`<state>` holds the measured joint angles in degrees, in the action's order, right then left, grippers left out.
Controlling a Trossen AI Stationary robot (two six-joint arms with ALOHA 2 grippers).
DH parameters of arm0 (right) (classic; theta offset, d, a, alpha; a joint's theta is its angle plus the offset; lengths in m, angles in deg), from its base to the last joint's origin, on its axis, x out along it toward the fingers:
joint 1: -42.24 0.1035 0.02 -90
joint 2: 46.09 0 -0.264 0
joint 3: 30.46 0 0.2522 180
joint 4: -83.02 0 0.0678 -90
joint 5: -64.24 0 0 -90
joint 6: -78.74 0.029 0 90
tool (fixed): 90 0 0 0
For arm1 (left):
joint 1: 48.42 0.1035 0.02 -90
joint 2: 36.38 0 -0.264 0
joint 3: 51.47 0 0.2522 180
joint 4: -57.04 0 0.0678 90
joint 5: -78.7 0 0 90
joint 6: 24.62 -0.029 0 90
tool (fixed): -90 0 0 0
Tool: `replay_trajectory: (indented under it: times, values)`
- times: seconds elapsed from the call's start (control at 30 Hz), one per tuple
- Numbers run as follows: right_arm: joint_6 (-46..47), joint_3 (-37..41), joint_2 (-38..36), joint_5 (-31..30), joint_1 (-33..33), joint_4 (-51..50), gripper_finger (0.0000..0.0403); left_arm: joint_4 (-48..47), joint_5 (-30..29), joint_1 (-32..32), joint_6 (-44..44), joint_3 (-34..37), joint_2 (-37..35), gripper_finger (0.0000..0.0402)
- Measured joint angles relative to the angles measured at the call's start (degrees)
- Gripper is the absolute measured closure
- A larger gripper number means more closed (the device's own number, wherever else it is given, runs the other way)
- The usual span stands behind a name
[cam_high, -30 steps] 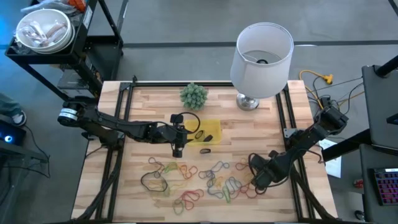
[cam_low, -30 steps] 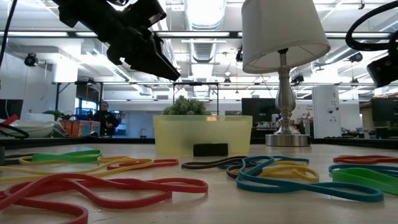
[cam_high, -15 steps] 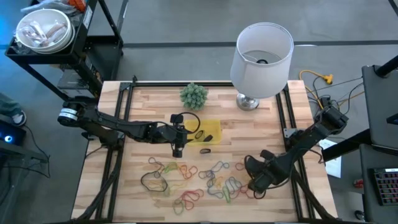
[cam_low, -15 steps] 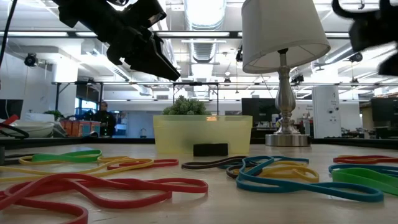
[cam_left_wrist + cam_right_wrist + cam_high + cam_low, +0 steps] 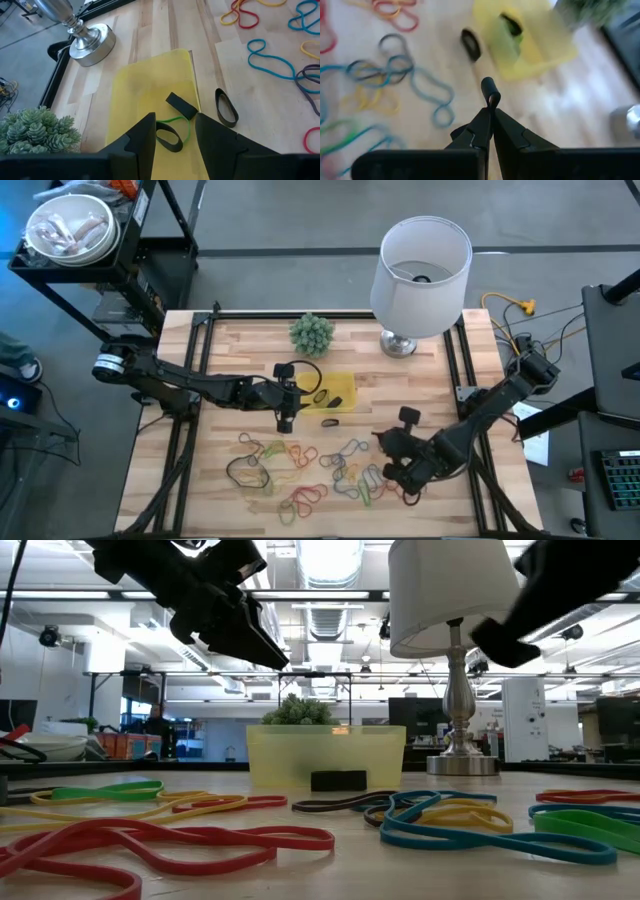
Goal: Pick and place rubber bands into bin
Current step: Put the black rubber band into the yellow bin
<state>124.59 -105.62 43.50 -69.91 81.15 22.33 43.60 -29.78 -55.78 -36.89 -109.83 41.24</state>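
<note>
Ahead of your right pincer (image 5: 490, 112), past a stray black loop (image 5: 469, 44), sits the bin (image 5: 540, 42); that pincer is pinched on a black band (image 5: 490, 92). Left pincer (image 5: 172, 132) hovers spread over the bin, empty.

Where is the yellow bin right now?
In the high view the bin sits mid-table, in front of the plant and left of the lamp. The left gripper hovers at its left edge.
</note>
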Motion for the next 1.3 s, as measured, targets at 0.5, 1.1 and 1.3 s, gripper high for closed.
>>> replay_trajectory:
  times: [0.5, 1.1, 1.3]
  values:
    - [-21.5, 5.9, 0.5, -8.5, -14.2, 22.5, 0.0392, -0.7, 0.0, 0.0, 0.0, 0.0, 0.0, 0.0278]
    - [-33.3, 12.2, 0.5, 4.7, -28.7, 43.8, 0.0392, -1.9, 0.0, 0.0, 0.0, 0.0, 0.0, 0.0278]
    - [-34.1, 14.8, 0.5, 8.5, -31.8, 48.9, 0.0392, -2.3, 0.0, 0.0, 0.0, 0.0, 0.0, 0.0278]
